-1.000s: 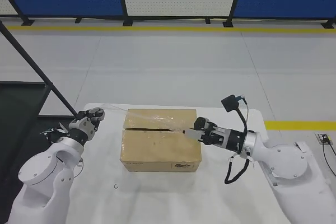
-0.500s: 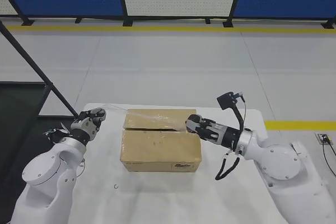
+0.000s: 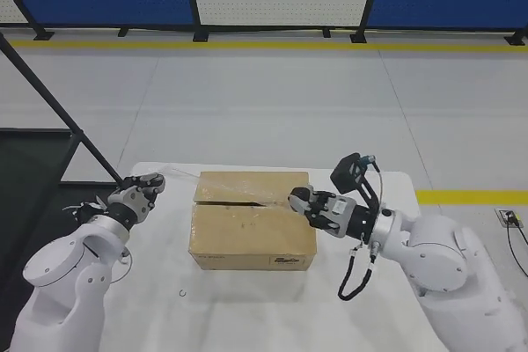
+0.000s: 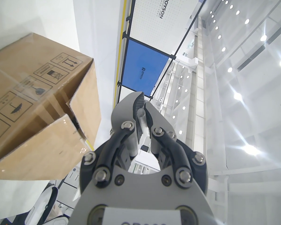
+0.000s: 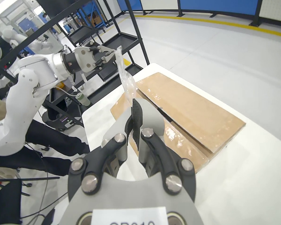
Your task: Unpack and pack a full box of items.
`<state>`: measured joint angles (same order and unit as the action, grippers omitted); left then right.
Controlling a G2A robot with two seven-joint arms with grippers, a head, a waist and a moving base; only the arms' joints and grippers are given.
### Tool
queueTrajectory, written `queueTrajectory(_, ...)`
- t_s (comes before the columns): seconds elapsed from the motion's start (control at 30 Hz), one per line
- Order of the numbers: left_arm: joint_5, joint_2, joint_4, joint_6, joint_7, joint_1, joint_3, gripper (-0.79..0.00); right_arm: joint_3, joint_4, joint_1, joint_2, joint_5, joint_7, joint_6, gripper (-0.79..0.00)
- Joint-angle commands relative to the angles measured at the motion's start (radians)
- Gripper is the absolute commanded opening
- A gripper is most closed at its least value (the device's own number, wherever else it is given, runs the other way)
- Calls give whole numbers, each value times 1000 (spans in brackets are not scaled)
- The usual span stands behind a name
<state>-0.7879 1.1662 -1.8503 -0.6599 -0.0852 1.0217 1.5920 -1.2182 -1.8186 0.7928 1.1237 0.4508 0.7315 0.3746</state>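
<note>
A brown cardboard box (image 3: 251, 231) lies in the middle of the white table (image 3: 246, 304); its top flaps meet at a seam that gapes slightly at the left end (image 4: 72, 115). A strip of clear tape (image 5: 127, 83) stretches in the air above the box between both grippers. My left gripper (image 3: 154, 182) is off the box's far left corner, shut on one end of the strip (image 4: 142, 113). My right gripper (image 3: 295, 197) hovers over the box's far right part, shut on the other end (image 5: 134, 105).
A tiny ring-shaped bit (image 3: 183, 293) lies on the table in front of the box's left corner. A black metal rack (image 5: 121, 40) stands beside the table's left side. Bare tabletop lies in front of the box.
My right gripper has shifted a little toward the far side and back, and its wrist has turned and drawn in, and it has closed on the tape. The left gripper has hardly moved.
</note>
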Motion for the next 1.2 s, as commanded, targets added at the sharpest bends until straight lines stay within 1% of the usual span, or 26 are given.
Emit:
queueTrajectory(0.0, 4, -1, 1, -10, 11, -1, -1, -785, -9, -5, 10, -2, 9, -20, 38, -785)
queueTrajectory(0.13, 47, -7, -1, -32, 49, 1, -15, -785, -22, -8, 24, -6, 36, -60, 91, -785)
queueTrajectory(0.23, 79, -12, -2, -39, 89, 7, -20, -785, -24, -6, 29, -8, 48, -64, 96, -785)
queueTrajectory(0.37, 134, -21, -12, -53, 145, 20, -16, -785, -29, 7, 19, -9, 33, -48, 46, -785)
queueTrajectory(0.53, 157, -33, -23, -89, 206, 37, 15, -785, -32, 37, -15, -10, -17, 25, -29, -785)
queueTrajectory(0.8, 183, -55, -36, -217, 299, 50, 71, -785, -29, 114, -83, -16, -43, 179, -113, -785)
queueTrajectory(1.0, 205, -69, -30, -276, 352, 48, 75, -785, 23, 202, -145, -12, -35, 261, -161, -785)
queueTrajectory(1.17, 208, -77, -13, -297, 380, 38, 66, -785, 72, 281, -198, -3, -23, 270, -206, -785)
